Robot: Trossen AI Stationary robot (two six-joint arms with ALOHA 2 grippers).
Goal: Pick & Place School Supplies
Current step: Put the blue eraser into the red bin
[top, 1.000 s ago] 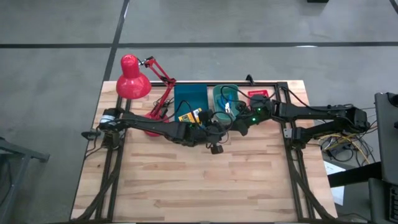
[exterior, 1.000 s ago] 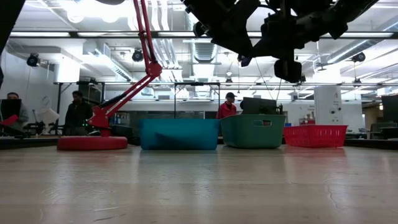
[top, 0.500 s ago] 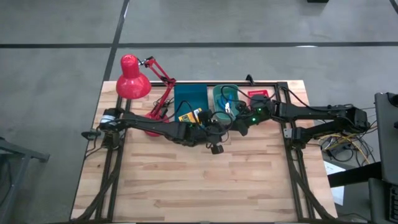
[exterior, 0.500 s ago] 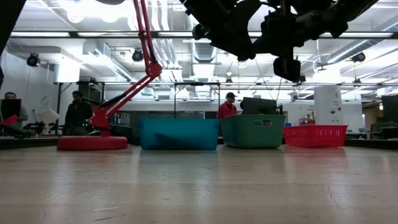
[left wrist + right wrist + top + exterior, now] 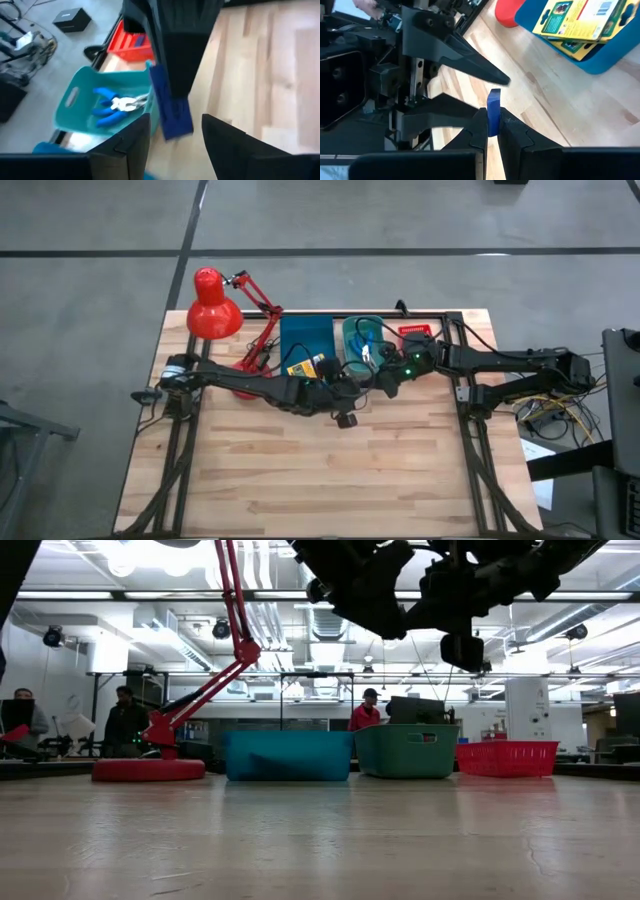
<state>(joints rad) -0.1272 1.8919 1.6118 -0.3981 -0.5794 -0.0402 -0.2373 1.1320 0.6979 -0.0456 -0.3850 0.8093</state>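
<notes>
1. Pale butcher-block planks form the tabletop (image 5: 330, 470); grey concrete floor surrounds it.
2. Along the far edge stand a red desk lamp (image 5: 212, 310), a blue bin (image 5: 305, 335), a teal bin (image 5: 358, 330) and a red basket (image 5: 507, 758) with mesh walls.
3. Blue bin contents: yellow-and-green crayon boxes (image 5: 580, 22), flat cardboard, stacked.
4. Teal bin contents: blue-handled metal tools (image 5: 117, 105), lying on the moulded plastic floor.
5. The right gripper (image 5: 492, 132) hangs above the tabletop just in front of the bins; its fingers are narrowly closed on a small blue rectangular block (image 5: 493, 112), held upright.
6. The left gripper (image 5: 175, 137) faces it closely, fingers spread wide on either side of the block, not touching it.
</notes>
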